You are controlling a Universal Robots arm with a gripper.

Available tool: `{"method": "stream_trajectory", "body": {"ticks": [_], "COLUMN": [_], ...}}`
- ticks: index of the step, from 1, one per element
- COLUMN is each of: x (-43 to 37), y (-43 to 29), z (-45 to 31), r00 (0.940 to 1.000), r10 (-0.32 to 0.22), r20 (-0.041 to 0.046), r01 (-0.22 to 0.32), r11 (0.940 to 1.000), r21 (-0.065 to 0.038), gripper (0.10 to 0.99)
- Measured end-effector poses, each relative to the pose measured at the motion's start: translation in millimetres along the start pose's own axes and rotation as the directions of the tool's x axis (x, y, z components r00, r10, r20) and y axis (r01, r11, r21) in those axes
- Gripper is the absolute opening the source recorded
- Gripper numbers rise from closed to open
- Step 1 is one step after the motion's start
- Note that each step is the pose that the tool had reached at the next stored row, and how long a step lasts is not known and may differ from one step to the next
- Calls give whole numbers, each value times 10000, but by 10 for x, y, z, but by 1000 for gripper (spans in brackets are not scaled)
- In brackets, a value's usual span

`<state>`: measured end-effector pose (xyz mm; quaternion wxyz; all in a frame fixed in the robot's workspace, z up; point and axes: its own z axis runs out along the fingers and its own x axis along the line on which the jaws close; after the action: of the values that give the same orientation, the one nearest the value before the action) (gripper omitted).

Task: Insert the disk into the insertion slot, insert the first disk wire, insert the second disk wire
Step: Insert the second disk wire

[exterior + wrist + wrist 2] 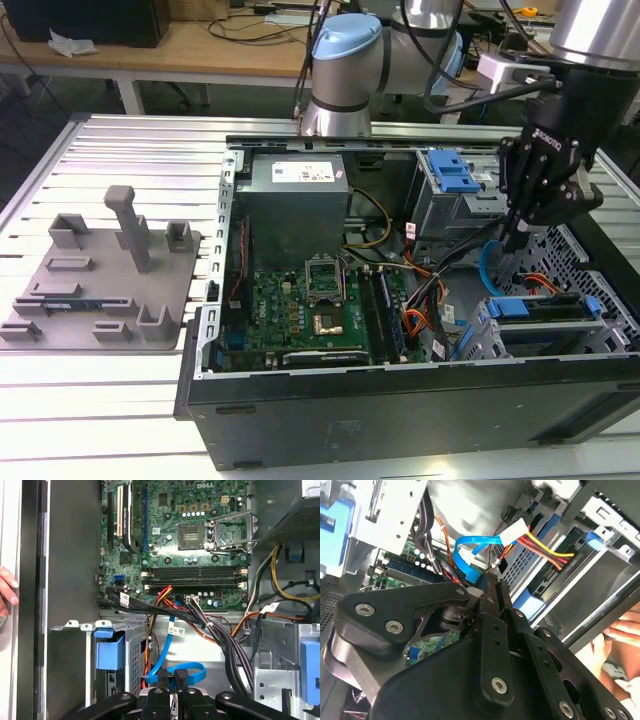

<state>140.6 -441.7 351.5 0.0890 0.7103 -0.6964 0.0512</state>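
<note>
Tool (517,243) is down inside the computer case, fingers pinched together on a blue flat wire (470,555); disk (545,309) sits in its slot (490,335) just below it.

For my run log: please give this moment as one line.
disk: in slot | pincer: shut on blue wire | hand: on case edge

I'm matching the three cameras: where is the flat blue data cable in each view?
Exterior view: the blue data cable curves beside the hand, on the exterior view's right.
Second wrist view: it loops just beyond the hand.
First wrist view: it runs from the motherboard's edge to the hand.
Shared landmark: green motherboard.
</note>
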Motion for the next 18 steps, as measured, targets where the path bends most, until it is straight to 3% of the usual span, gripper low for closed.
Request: {"method": "stream_trajectory", "body": {"ticks": [3,7,11,12,14,17,18], "x": [13,18,24,26,29,30,34], "y": [-86,-132,-290,-297,-298,-299,-299], "z": [-1,12,7,7,7,7,9], "r00": [10000,9996,9996,9996,9995,9991,9987], "r10": [31,279,282,284,323,404,443], "r20": [2,18,20,22,28,140,241], "r01": [-31,-278,-282,-284,-323,-406,-445], "r11": [10000,9996,9996,9996,9995,9991,9990], "r21": [-28,-78,-80,-71,56,95,84], "gripper": [161,161,161,161,161,161,161]}}
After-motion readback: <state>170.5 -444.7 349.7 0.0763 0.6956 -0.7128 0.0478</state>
